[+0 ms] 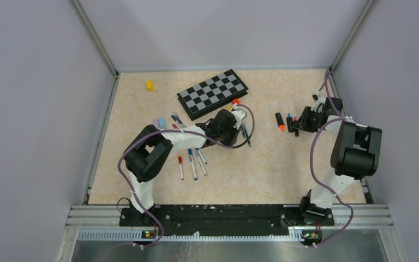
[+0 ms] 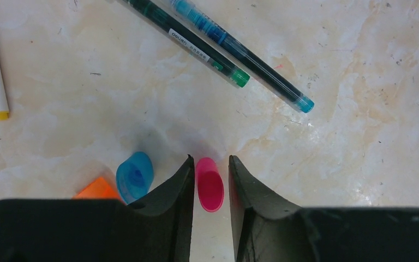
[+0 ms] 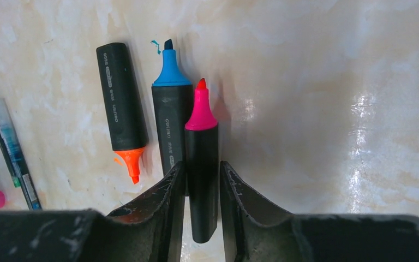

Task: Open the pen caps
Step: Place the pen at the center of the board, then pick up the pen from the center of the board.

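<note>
Grippers both stand slightly parted. Just off the near right corner of the chessboard, the left gripper straddles a pink cap lying unpinched on the table. Well right of the chessboard, the right gripper straddles an uncapped pink highlighter, slim gaps either side.

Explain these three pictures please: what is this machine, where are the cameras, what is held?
Two robot arms, the left arm and the right arm, are bolted at a table's near edge. The wide picture looks down from above; the other two come from a camera on each wrist. On the table lie a chessboard, a yellow block and pens. The left gripper straddles a pink cap lying on the table, a gap showing on each side, so it looks loose; a blue cap lies beside. The right gripper straddles a pink-tipped highlighter; whether it pinches it I cannot tell.
</note>
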Robot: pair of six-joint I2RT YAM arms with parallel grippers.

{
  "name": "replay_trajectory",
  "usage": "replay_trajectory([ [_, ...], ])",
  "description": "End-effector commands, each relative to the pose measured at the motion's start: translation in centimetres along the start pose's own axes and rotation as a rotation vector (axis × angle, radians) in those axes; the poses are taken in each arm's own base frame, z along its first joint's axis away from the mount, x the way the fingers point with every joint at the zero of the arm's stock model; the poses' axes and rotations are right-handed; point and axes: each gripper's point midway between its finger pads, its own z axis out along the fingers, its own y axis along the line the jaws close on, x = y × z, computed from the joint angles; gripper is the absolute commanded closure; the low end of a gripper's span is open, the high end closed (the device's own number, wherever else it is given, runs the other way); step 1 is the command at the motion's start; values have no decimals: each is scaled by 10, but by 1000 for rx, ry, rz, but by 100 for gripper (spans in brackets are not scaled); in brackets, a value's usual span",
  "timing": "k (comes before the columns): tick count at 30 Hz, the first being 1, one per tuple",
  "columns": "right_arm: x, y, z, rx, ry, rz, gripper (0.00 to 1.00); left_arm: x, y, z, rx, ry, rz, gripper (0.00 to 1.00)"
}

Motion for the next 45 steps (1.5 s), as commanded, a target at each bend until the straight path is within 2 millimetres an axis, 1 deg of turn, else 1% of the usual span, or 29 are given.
replay_trajectory([
  [1,-22,-5,-3,11,-38,-8,71,-35,-6,-16,-3,-96,23,66],
  [2,-22,-5,-3,12,-38,-10,70,-36,-7,-19,-2,-106,23,63],
  [4,-23,-5,-4,11,-42,-16,69,-39,-8,-24,-5,-119,24,61],
  [5,-23,-4,-5,10,-42,-18,69,-45,-9,-27,-4,-142,26,60],
  [9,-28,-1,-10,-2,-55,-41,66,-60,-14,-42,1,-203,31,59],
  [12,-32,1,-17,-15,-70,-62,64,-72,-19,-59,11,-256,33,58],
  [14,-35,2,-22,-24,-81,-67,60,-81,-16,-74,-16,-303,32,56],
  [18,-38,7,-35,-75,-96,-133,59,-89,-16,-105,-21,-387,23,50],
  [21,-38,14,-45,-130,-100,-193,57,-93,-15,-130,-27,-462,11,38],
  [22,-37,17,-49,-150,-103,-212,56,-94,-15,-139,-25,-486,6,33],
  [24,-36,24,-56,-182,-108,-254,54,-93,-13,-153,-30,-534,-15,19],
  [25,-35,28,-59,-199,-108,-272,53,-92,-10,-160,-41,-558,-31,9],
  [26,-34,33,-62,-222,-109,-295,53,-89,-7,-165,-47,-580,-36,2],
  [30,-31,58,-82,-330,-124,-378,51,-85,0,-183,-35,-666,-86,1],
  [33,-35,76,-101,-376,-182,-456,49,-82,-3,-184,52,-661,-87,1],
  [35,-37,89,-114,-408,-239,-514,49,-84,2,-179,84,-644,-104,1],
  [37,-31,103,-124,-467,-292,-571,48,-86,10,-169,108,-600,-123,1],
  [40,-13,123,-134,-593,-350,-641,45,-88,26,-156,130,-527,-156,1],
  [42,-4,131,-138,-650,-367,-667,42,-90,38,-147,115,-494,-167,1],
  [45,-1,133,-139,-677,-356,-677,41,-90,55,-129,93,-427,-169,1],
])
